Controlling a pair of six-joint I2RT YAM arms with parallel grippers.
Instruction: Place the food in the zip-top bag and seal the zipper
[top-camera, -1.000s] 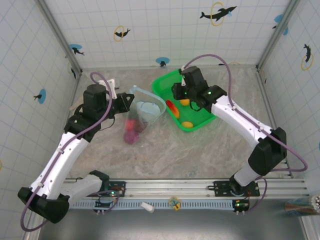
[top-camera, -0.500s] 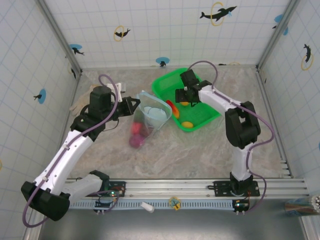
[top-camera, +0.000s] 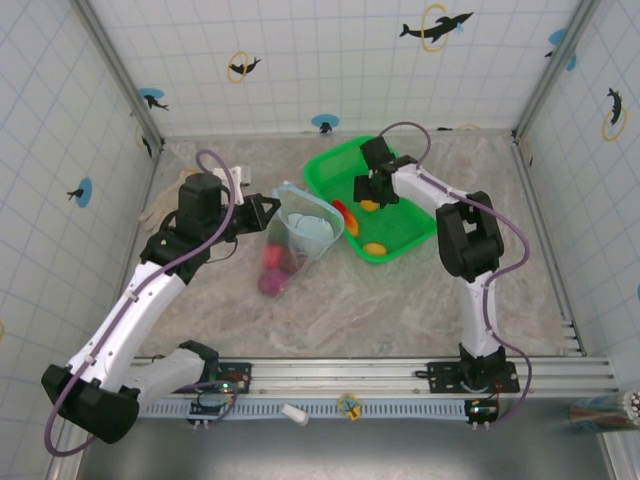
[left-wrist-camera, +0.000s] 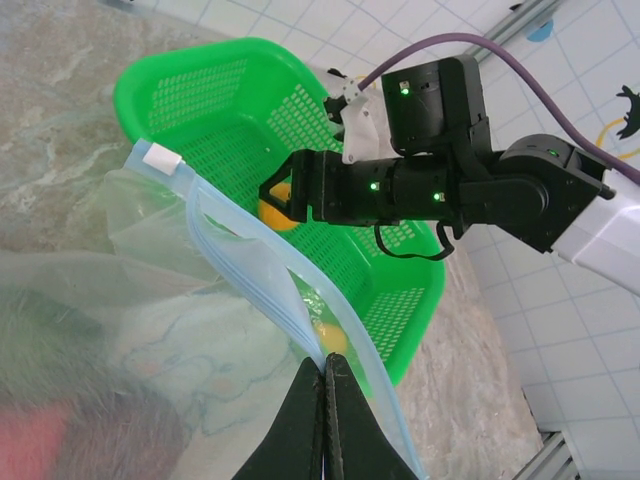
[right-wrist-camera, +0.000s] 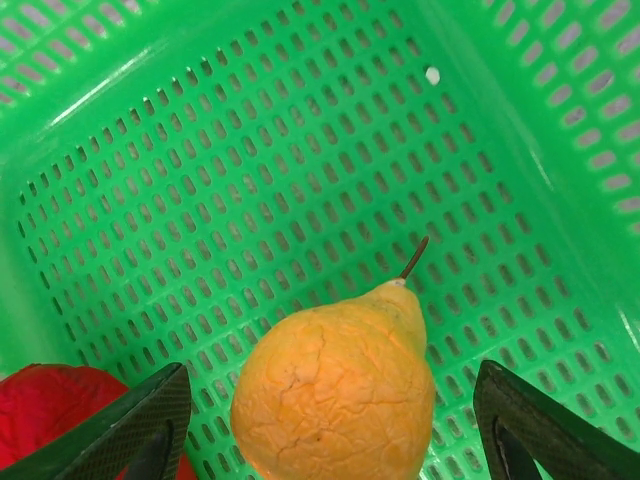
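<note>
**A:** What did your left hand have?

**B:** My left gripper (left-wrist-camera: 322, 372) was pinched fully closed on the rim of the bag (top-camera: 303, 228), right on the zipper (left-wrist-camera: 250, 262). The blue strip ran away from my fingertips, up and to the left. The bag's mouth gaped just beyond that hand. Red and maroon food (top-camera: 272, 270) lay in the bottom of the bag, below my grip.

**A:** And past the bag?

**B:** The basket (top-camera: 405, 232) stood just beyond the bag's mouth, with a yellow piece (top-camera: 374, 248) near the wall closest to me.

**A:** Your right hand?

**B:** My right gripper (right-wrist-camera: 335, 422) was down inside the basket, its fingers spread wide and holding nothing. An orange pear (right-wrist-camera: 340, 385) sat between them, with a gap on either side and its stem pointing away from my wrist. A red piece (right-wrist-camera: 55, 405) lay just beside the finger on the left of my wrist camera.
</note>
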